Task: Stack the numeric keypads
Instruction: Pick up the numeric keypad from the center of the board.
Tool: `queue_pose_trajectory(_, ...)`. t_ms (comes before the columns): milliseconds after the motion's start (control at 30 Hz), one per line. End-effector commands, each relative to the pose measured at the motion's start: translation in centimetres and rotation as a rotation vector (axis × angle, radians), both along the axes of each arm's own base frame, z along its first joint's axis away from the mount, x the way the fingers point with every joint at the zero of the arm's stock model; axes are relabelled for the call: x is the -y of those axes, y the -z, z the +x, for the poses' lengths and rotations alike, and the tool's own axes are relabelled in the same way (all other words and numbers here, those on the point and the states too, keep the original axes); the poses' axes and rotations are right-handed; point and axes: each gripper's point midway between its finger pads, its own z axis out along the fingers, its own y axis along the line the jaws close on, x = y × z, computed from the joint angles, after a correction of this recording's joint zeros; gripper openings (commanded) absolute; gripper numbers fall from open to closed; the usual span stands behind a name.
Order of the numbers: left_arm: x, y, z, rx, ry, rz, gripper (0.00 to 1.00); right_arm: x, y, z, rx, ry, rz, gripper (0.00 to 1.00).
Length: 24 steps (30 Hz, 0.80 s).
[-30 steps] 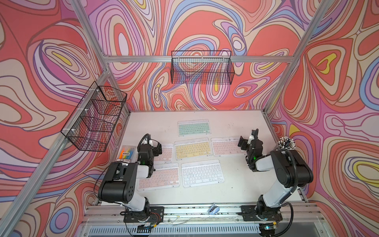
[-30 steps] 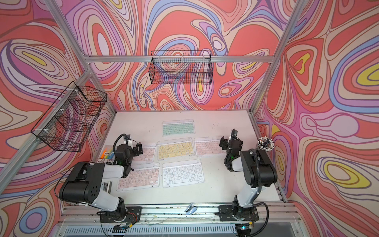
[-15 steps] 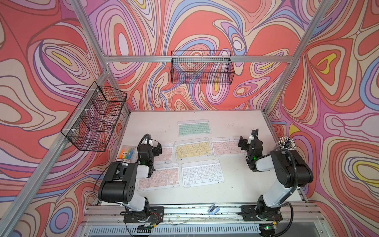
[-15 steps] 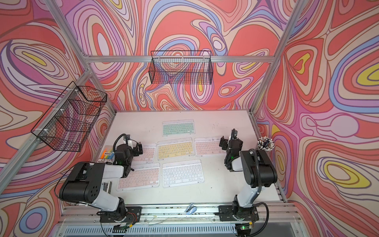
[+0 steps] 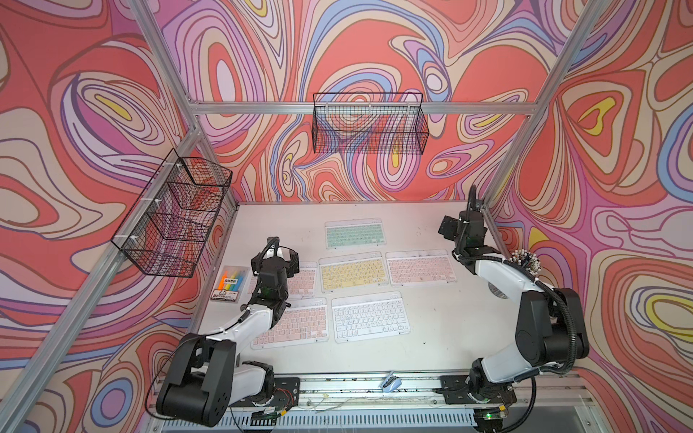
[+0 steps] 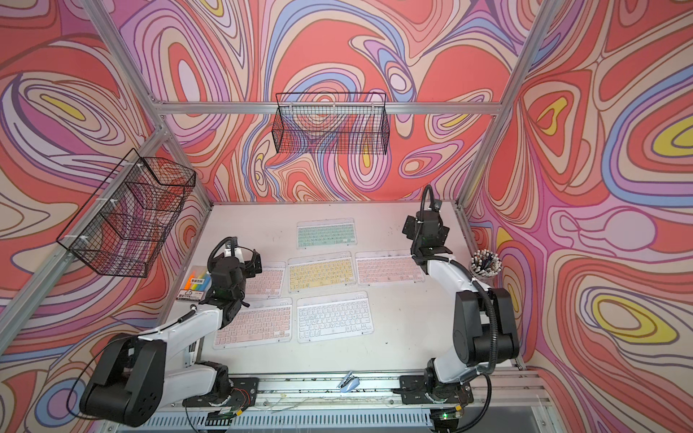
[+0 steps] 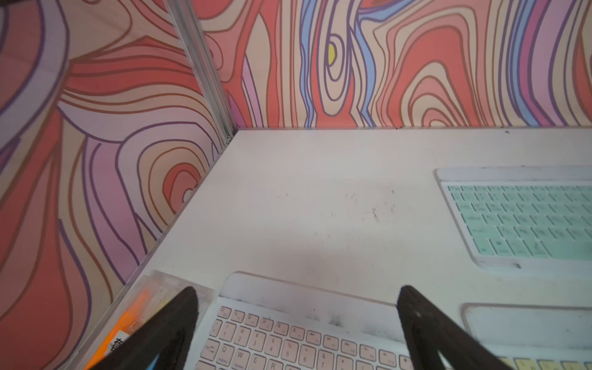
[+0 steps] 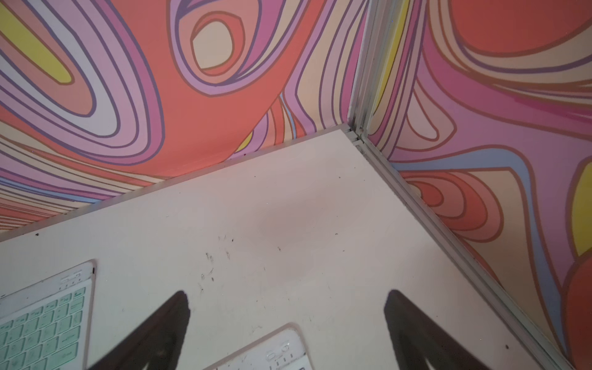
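Keypads [image 5: 352, 271] lie unstacked on the surface [image 5: 431, 337]; right hand [image 8: 287, 293] has lifted rearward; it and left hand [image 7: 298, 288] gape empty.

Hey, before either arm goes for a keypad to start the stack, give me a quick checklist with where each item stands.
1. Left gripper open and empty: ok.
2. Right gripper open and empty: ok.
3. Left gripper over a keypad: ok, above the pink keypad beside the highlighter packet.
4. Right gripper centred over a keypad: not ok, only a corner of the nearest pink keypad lies under it.
5. Packet clear of that first keypad: ok, it lies just beside it.
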Motion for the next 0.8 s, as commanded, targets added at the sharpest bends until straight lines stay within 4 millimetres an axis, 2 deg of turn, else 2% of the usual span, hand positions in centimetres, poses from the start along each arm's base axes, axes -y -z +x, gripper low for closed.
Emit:
queue_pose_trajectory(0,-0.5,-1.2,-1.6,-0.020,-0.102,-0.051,1.00,-3.2,4.7,-3.5,-0.303,-0.019,-0.050,0.98)
queue_pose_trajectory(67,-0.4,-2.0,-2.1,-0.051,-0.140,-0.094,1.00,-5.6,4.4,-4.2,-0.339,-0.068,-0.095,0.98)
queue_pose_trajectory(233,1.4,0.0,-3.7,-0.239,-0.102,-0.216,1.00,-10.4,5.5,-6.4,-0.465,-0.176,-0.085,0.98)
queue_pose_trajectory(367,4.8,0.3,-5.2,-0.344,-0.039,-0.184,1.00,-14.0,5.1,-8.1,-0.477,-0.226,-0.141,0.98)
queue_pose_trajectory(467,8.4,2.0,-6.5,-0.428,0.040,-0.177,1.00,-16.8,4.9,-9.5,-0.480,-0.297,-0.088,0.98)
queue_pose_trajectory(600,12.4,3.1,-8.7,-0.503,0.140,-0.023,1.00,-20.6,5.8,-12.0,-0.539,-0.451,-0.013,0.99)
queue_pose_trajectory(700,12.9,2.6,-9.7,-0.526,0.098,0.061,1.00,-21.5,6.4,-13.5,-0.582,-0.470,-0.008,0.98)
queue_pose_trajectory(767,12.4,2.8,-10.4,-0.587,0.038,0.081,1.00,-22.2,6.7,-14.5,-0.603,-0.489,0.013,0.99)
